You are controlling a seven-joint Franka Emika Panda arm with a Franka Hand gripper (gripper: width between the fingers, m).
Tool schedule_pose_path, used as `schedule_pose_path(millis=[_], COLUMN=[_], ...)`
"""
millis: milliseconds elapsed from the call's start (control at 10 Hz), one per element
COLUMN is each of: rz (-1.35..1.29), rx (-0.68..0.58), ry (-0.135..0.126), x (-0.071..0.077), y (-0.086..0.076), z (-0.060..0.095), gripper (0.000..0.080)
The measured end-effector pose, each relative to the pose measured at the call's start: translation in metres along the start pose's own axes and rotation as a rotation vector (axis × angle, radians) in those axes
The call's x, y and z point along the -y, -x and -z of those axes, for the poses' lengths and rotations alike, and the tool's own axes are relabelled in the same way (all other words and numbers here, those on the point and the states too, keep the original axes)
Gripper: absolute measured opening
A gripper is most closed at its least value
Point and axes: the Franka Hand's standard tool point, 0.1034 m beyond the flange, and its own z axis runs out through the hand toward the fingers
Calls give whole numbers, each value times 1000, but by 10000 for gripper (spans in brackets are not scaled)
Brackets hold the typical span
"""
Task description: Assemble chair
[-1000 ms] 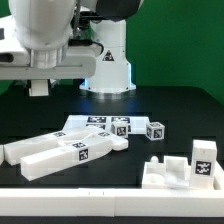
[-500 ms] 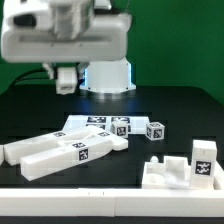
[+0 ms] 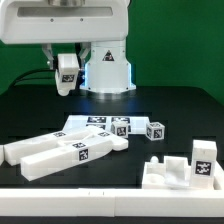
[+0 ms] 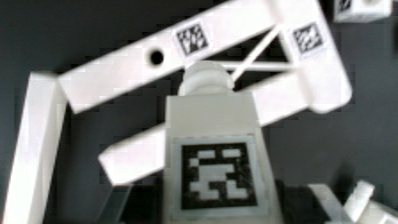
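High above the table's back left, my gripper (image 3: 67, 78) is shut on a white tagged chair block (image 3: 68, 70). In the wrist view this block (image 4: 217, 150) fills the space between the jaws of my gripper (image 4: 217, 208), tag facing the camera. Far beneath it lie the loose chair parts. Two long white bars (image 3: 50, 152) rest side by side at the exterior view's left, and they show as slanting white bars (image 4: 160, 55) in the wrist view. Two small tagged blocks (image 3: 121, 127) (image 3: 155, 130) sit mid-table. An upright tagged piece (image 3: 204, 160) stands at the front right.
The marker board (image 3: 92, 121) lies flat behind the bars. A low white stepped fixture (image 3: 170, 172) sits at the front right beside the upright piece. A white ledge (image 3: 100, 205) runs along the front edge. The arm's base (image 3: 108, 70) stands at the back.
The arm has swung toward the exterior view's right and turned, carrying the held block with it and slightly higher. The parts on the table have not moved.
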Motion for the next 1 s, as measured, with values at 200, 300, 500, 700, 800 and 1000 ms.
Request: schedule_pose_path(millis=[200,300,500,700,800,1000], rz=[-79,-146,-227,-222,-220,-245], rx=[-120,-180,-287,-451,-473,-470], ry=[-61,-89,-90,1,18,15], x=[37,56,86,67,67,70], y=[-35,-57,-97,-92,-92,-93], z=[0,-2,5,4,3,-1], gripper=[284,284,284,284,284,284])
